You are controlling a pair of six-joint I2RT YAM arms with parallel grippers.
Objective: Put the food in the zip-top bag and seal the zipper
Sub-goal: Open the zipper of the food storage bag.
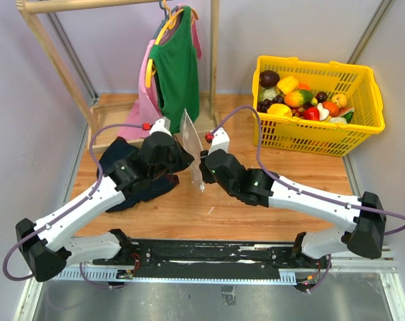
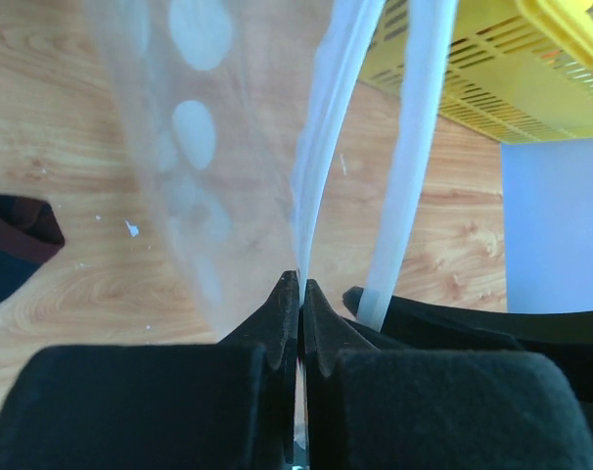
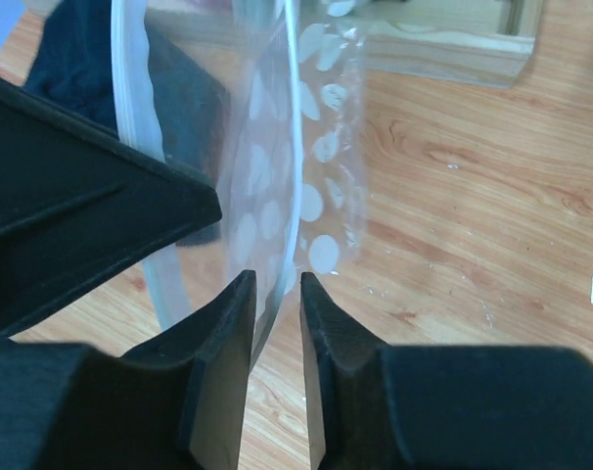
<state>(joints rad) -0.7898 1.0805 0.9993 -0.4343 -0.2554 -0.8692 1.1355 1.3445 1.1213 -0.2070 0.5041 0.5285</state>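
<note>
The zip-top bag (image 1: 192, 146), clear with white dots, stands upright on edge between my two grippers at the table's middle. My left gripper (image 1: 184, 160) is shut on one lip of the bag's mouth (image 2: 301, 282), and the pale zipper strip (image 2: 321, 147) rises from its jaws. A second zipper strip (image 2: 414, 147) hangs free beside it. My right gripper (image 1: 204, 165) is open a little (image 3: 277, 284). The bag's other dotted edge (image 3: 321, 147) passes through the gap, and the pads do not clamp it. The food (image 1: 303, 100) lies piled in the yellow basket at the far right.
The yellow basket (image 1: 316, 139) stands at the back right of the wooden table. A dark navy cloth (image 1: 132, 177) lies under my left arm. A wooden clothes rack with a green garment (image 1: 176, 67) and a pink one stands at the back left.
</note>
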